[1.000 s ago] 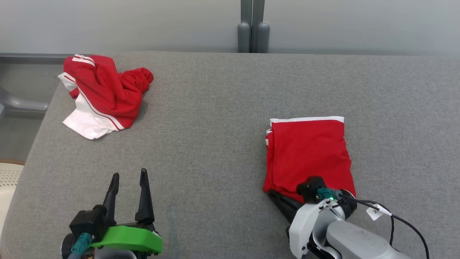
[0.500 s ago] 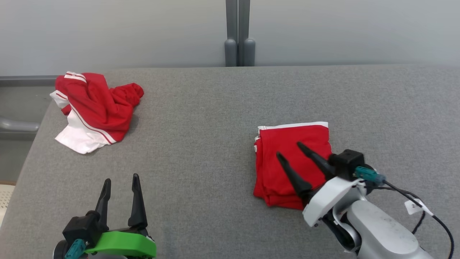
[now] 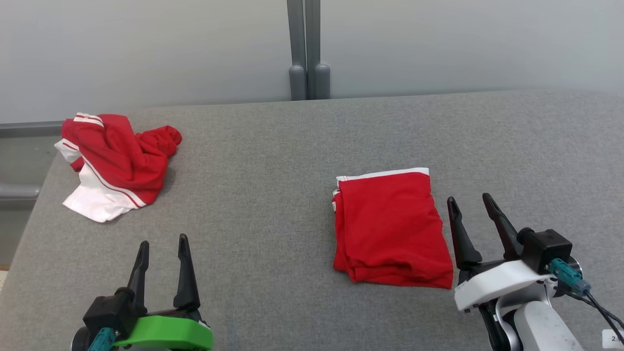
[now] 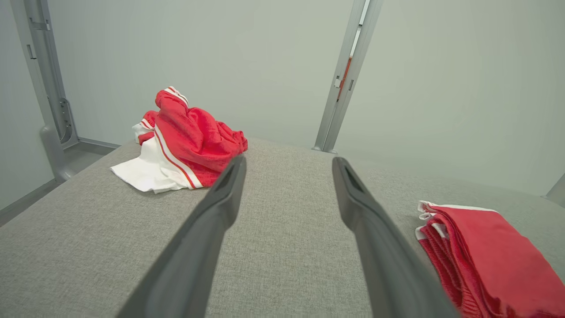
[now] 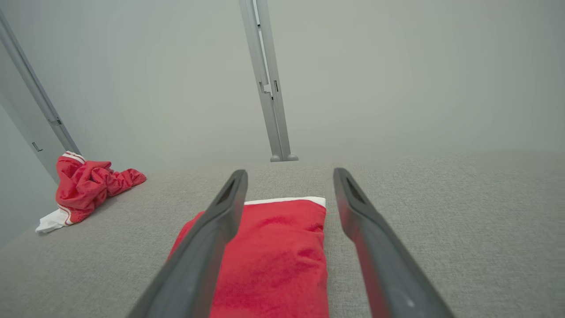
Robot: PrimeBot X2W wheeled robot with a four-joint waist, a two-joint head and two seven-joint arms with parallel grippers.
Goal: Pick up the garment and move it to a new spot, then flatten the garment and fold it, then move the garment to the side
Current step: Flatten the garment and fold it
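a grey fabric table (image 3: 273, 195) is stretching toward a pale wall (image 3: 146, 48) and a metal post (image 3: 304, 48). the folded red garment (image 3: 390, 229) is lying on its right half, just beside the right gripper (image 3: 469, 198), fingers spread and empty. the left gripper (image 3: 163, 241) is hovering spread too. a crumpled garment (image 3: 114, 163) is sitting far left.

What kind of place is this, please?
Likely a robot test booth for folding laundry, not a home: a grey fabric-covered table, plain pale wall panels joined by a metal post, plus a folded red garment and a crumpled red-and-white garment.
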